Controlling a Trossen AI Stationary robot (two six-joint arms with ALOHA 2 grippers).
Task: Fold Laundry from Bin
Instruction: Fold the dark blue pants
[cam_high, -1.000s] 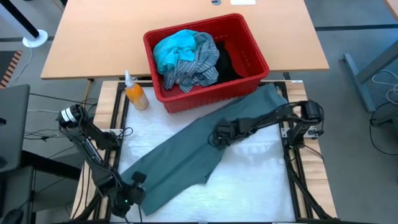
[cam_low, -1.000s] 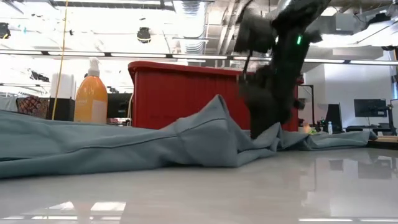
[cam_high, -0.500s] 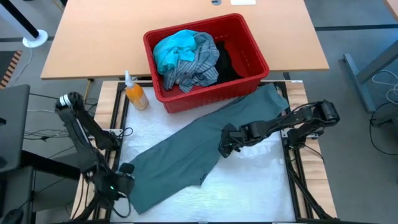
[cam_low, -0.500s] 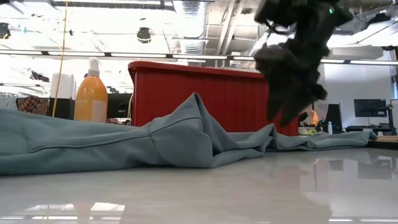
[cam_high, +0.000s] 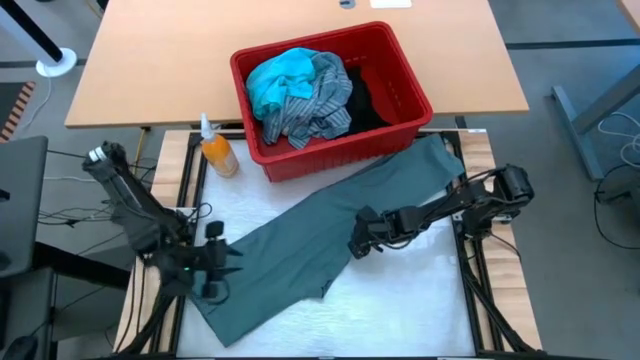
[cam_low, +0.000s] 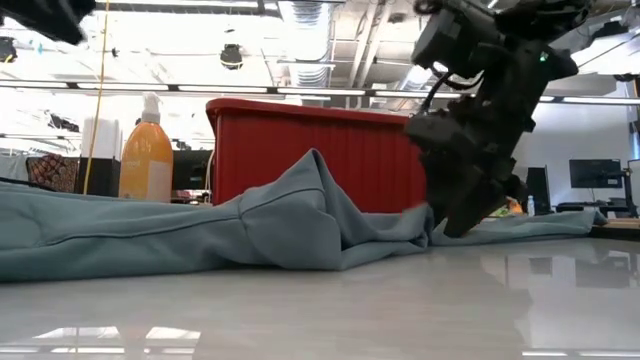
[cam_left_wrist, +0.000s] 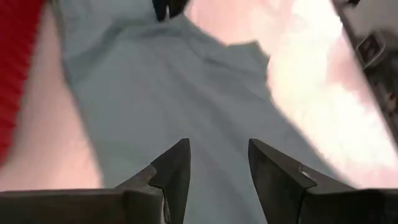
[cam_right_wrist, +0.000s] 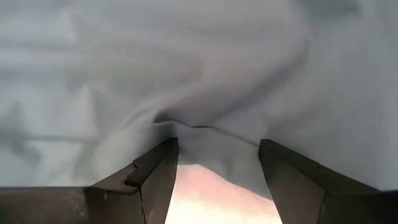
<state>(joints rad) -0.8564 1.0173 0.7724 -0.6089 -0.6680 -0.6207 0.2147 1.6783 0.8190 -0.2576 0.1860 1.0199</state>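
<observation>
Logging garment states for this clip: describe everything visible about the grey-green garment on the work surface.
The grey-green garment is soft, matte cloth, spread long and diagonally across the white work surface, from beside the red bin toward the near left corner. It lies mostly flat, with a raised fold in the low view. The right gripper hangs open at its edge; the left gripper, open, holds nothing.

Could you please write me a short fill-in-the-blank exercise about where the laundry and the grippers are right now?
1. The grey-green garment lies spread on the ___.
2. The turquoise garment sits inside the ___ bin.
3. The orange bottle stands to the ___ of the bin in the high view.
4. The right gripper, its fingers ___, hovers over the garment's edge.

Missing words: table; red; left; open
</observation>
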